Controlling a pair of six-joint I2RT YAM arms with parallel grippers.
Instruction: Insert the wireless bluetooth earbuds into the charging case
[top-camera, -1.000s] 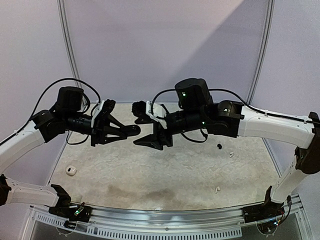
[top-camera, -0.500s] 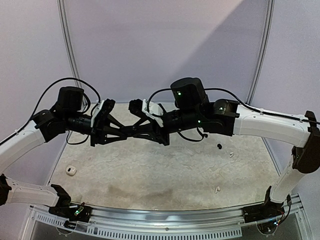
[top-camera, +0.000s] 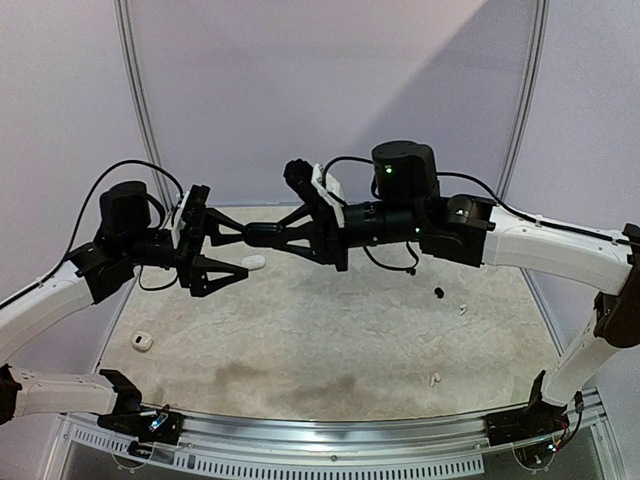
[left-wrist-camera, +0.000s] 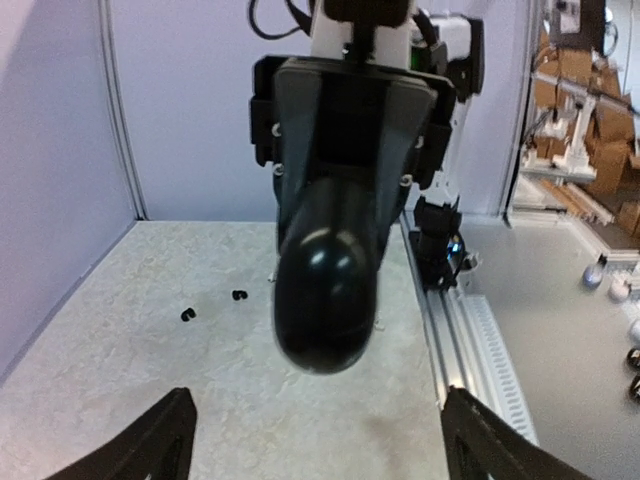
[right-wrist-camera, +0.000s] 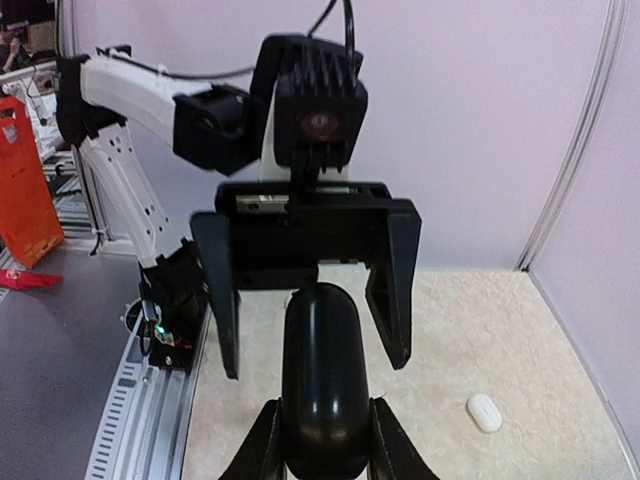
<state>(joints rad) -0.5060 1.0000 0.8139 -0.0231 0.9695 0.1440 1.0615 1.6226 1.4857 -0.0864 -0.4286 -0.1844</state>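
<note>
A black pebble-shaped charging case (top-camera: 258, 236) hangs in mid-air above the table's back left. My right gripper (top-camera: 275, 237) is shut on its end. In the right wrist view the case (right-wrist-camera: 322, 380) sits pinched between that gripper's (right-wrist-camera: 322, 432) fingers. My left gripper (top-camera: 243, 251) faces it, open, its fingers spread clear of the case. From the left wrist the case (left-wrist-camera: 325, 300) fills the middle, while the left gripper (left-wrist-camera: 315, 400) holds nothing. Two black earbuds (left-wrist-camera: 188, 314) (left-wrist-camera: 238, 295) lie on the table. Seen from above, a black earbud (top-camera: 438, 292) and two white earbuds (top-camera: 462, 309) (top-camera: 435, 380) lie at the right.
A white case (top-camera: 254, 262) lies on the table under the grippers, also seen from the right wrist as the white case (right-wrist-camera: 484, 412). Another white case (top-camera: 141, 341) sits near the left wall. Walls (top-camera: 60, 150) close the table's back and sides; a metal rail (top-camera: 330, 430) lines its front.
The right gripper closed on the black case, then the left gripper opened. The case has passed from left to right.
</note>
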